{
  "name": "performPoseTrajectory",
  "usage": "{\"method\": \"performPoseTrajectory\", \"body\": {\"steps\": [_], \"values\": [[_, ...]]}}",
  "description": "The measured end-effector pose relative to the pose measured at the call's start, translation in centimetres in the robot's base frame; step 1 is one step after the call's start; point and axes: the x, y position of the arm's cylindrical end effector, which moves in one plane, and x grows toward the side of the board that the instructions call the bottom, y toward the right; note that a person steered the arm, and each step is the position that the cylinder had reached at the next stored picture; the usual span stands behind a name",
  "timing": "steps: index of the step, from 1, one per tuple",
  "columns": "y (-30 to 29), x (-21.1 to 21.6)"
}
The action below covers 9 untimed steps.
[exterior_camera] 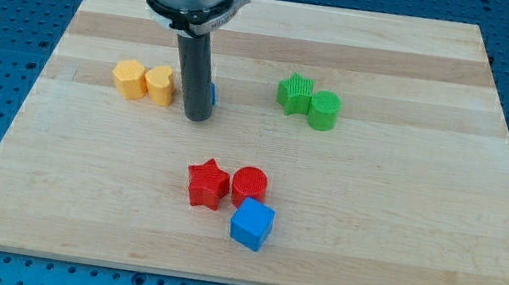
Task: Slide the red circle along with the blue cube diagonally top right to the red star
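Tip (197, 117) beside yellow blocks (143, 80) — far from cluster

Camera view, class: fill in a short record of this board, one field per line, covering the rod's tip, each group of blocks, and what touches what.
tip: my tip rests on the wooden board, right of the yellow pair, far above the red and blue blocks
behind rod: a blue block, mostly hidden
yellow pair: yellow hexagon touching yellow heart
green pair: green star touching green cylinder
lower cluster: red star, red circle at its right, blue cube below the circle, all close together
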Motion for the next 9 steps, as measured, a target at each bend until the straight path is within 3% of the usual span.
{"method": "performPoseTrajectory", "body": {"steps": [3, 5, 6, 8, 9], "values": [[-2.0, 4.6], [-2.8, 13.3], [0.2, 16.2], [8.4, 17.5], [8.7, 16.0]]}}
